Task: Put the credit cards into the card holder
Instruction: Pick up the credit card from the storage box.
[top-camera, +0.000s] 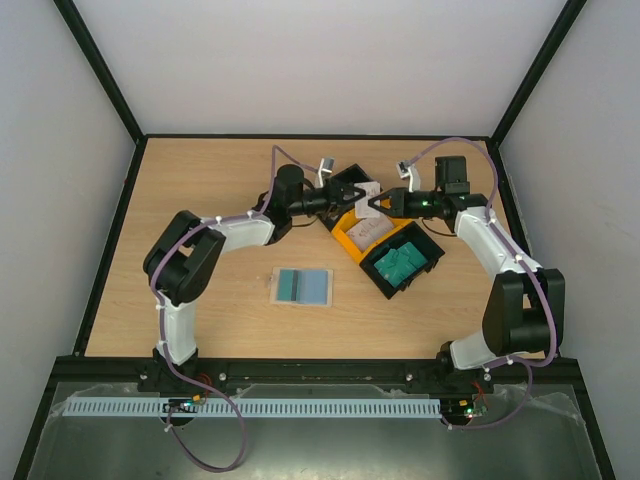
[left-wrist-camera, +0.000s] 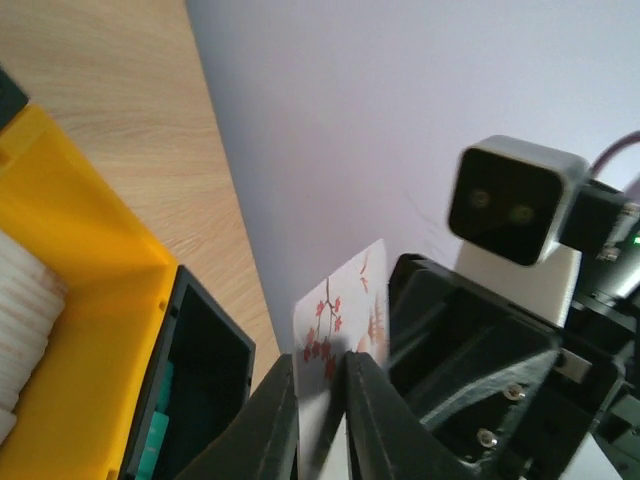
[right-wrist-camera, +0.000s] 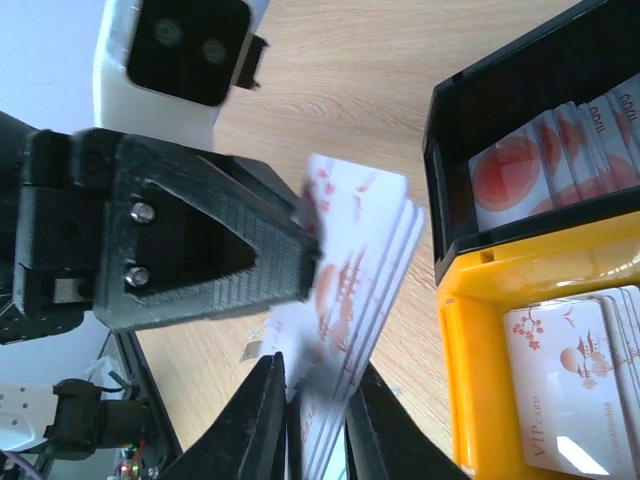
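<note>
Near the bins (top-camera: 347, 243), you had the left gripper (left-wrist-camera: 322, 390) clamped on a small stack of white, red-printed cards (right-wrist-camera: 365, 220). The right gripper (right-wrist-camera: 315, 410), facing it, pinched the same stack from its opposite edge. The card holder (top-camera: 300, 286) lay flat on the bench (top-camera: 200, 180), well apart from both grippers.

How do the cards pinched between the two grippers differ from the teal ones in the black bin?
The held cards are white with red print; the teal cards are teal. The held cards are up in the air, pinched by both the left gripper and the right gripper; the teal cards lie in the black bin, touched by neither. Both sets are thin rectangular cards, and neither is in the card holder yet.
</note>
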